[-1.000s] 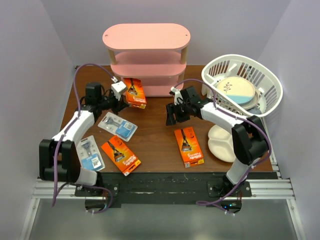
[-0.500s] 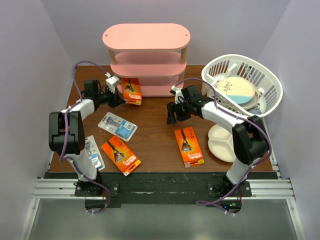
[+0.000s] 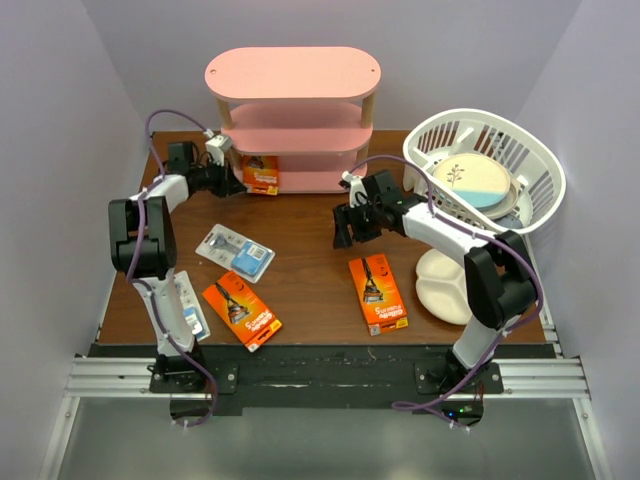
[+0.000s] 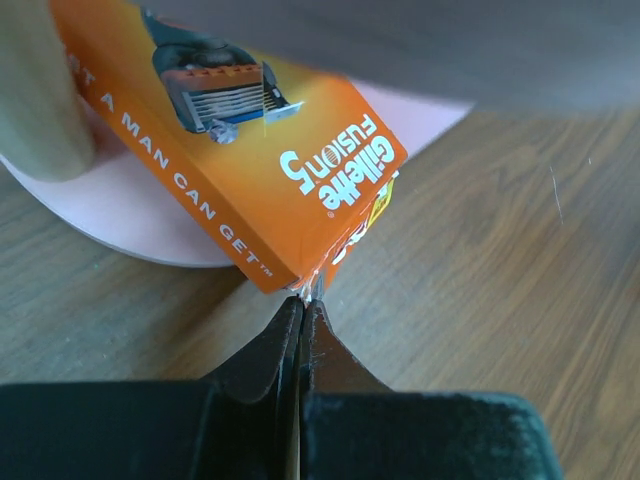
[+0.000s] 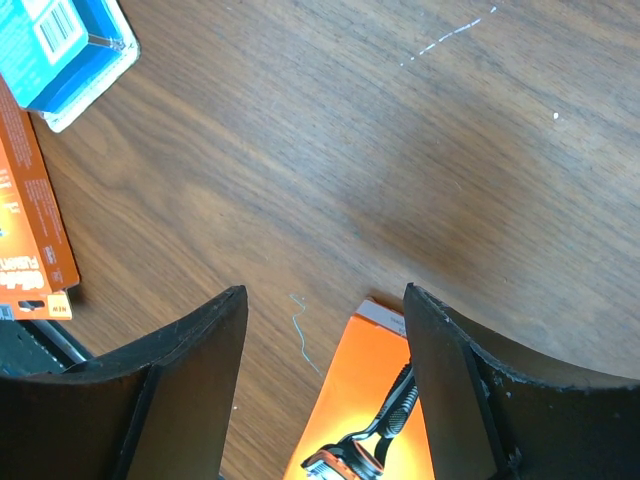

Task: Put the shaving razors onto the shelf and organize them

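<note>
Left tool (image 4: 303,305): jaws together, pinching corner of orange razor pack (image 4: 240,150). Pack carried within last second from above desk (image 3: 310,240) to edge of lowest tier of shelf (image 3: 292,72); first placement looks close. Four other packs (image 3: 378,293) lie on desk. Right tool (image 5: 322,295): jaws apart, empty, unmoved.

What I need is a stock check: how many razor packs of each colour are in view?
Orange razor packs: 3
White-and-blue blister razor packs: 2
Total: 5
</note>
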`<state>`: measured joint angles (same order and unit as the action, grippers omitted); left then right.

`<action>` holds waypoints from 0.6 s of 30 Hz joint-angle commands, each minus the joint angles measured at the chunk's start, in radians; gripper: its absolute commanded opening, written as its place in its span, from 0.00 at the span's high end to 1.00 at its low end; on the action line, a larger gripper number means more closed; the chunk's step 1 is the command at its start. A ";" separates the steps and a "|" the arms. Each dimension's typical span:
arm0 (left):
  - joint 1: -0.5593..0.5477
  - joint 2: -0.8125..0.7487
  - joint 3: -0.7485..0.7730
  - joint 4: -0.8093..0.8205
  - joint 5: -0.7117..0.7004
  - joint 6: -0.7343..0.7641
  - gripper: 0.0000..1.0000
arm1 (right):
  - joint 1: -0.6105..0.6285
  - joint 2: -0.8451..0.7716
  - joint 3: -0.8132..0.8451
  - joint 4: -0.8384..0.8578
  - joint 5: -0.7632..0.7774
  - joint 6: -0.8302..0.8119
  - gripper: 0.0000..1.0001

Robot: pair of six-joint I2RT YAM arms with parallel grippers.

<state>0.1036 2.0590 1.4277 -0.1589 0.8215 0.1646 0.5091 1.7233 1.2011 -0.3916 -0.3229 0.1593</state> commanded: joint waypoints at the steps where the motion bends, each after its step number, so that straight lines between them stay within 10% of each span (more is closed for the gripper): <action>1: 0.010 0.039 0.070 -0.001 -0.027 -0.123 1.00 | -0.006 0.012 0.055 0.008 0.019 -0.017 0.32; 18: 0.022 0.089 0.085 -0.160 0.008 -0.192 1.00 | -0.004 0.071 0.133 -0.007 0.016 -0.021 0.32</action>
<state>0.1173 2.1098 1.4891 -0.2100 0.8303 -0.0151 0.5091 1.7851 1.2823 -0.4004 -0.3050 0.1482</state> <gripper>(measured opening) 0.019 0.684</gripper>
